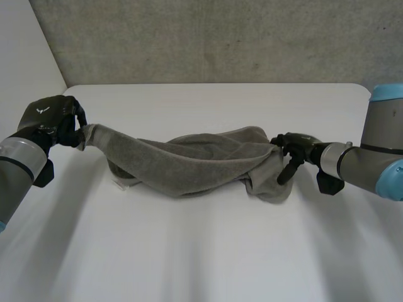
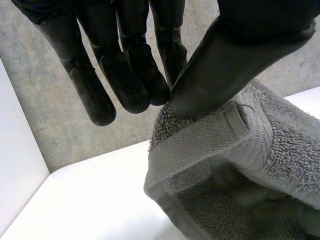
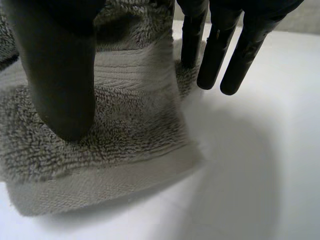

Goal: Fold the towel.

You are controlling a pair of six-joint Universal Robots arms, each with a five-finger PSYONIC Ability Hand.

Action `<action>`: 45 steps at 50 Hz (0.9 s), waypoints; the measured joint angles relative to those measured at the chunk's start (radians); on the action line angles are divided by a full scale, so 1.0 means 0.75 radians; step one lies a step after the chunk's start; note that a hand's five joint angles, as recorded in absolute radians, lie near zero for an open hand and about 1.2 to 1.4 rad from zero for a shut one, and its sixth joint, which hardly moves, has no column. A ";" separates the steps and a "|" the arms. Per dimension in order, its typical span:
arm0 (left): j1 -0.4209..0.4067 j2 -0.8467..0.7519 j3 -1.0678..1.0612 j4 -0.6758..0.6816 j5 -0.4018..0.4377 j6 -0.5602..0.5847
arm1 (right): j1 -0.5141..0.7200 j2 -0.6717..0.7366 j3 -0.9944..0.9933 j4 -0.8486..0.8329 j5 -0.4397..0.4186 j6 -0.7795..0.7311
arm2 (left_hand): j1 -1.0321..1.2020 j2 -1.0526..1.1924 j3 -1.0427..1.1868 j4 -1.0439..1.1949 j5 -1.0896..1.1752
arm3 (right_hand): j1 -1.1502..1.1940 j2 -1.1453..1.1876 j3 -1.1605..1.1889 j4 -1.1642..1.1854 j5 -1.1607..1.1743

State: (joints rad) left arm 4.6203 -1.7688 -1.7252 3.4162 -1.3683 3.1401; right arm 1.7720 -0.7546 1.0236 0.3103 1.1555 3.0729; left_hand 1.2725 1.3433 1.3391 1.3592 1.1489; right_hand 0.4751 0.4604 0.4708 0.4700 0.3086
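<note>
Across the middle of the white surface (image 1: 201, 258) a grey towel (image 1: 201, 160) lies bunched lengthways, strung out from 9 o'clock to 3 o'clock between the two arms. At 9 o'clock the left robot hand (image 1: 53, 119) has one end of the towel raised off the surface; seen from its wrist, the thumb presses the hemmed band of a corner against the fingertips, so the cloth is pinched there while the other fingers stay nearly straight. From that end the towel sags down to its rumpled middle, which rests on the surface, with a small white label (image 1: 118, 184) showing at the edge toward 7 o'clock. At 3 o'clock the right robot hand (image 1: 293, 151) is open at the opposite end, thumb on top of the terry pile and fingers beside the edge, and a loose fold droops below it onto the surface. A rough grey wall (image 1: 208, 38) stands behind the surface at 12 o'clock.
</note>
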 measured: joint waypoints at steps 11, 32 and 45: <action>0.015 0.001 0.008 0.000 0.000 0.000 | 0.007 0.068 -0.013 -0.002 0.003 0.028 | 0.000 0.000 0.000 0.000 0.000 | 0.830 0.787 0.820 0.823 0.799; 0.106 0.219 0.251 -0.111 0.114 -0.095 | -0.041 -0.677 -0.089 0.104 0.038 -0.208 | 0.000 0.000 0.001 0.006 0.000 | 1.143 1.135 1.158 1.152 1.133; 0.068 -0.136 0.683 -0.171 0.103 -0.202 | 0.208 -0.377 -0.565 0.090 0.439 -0.710 | 0.000 0.000 0.001 0.006 0.001 | 1.146 1.145 1.160 1.152 1.133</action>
State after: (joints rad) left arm 4.6712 -1.8709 -1.2133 3.2876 -1.2913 2.9889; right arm 1.9281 -1.0369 0.6001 0.3775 1.4844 2.5404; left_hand 1.2727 1.3432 1.3396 1.3634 1.1496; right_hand 1.3346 1.3193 1.3408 1.3339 1.1587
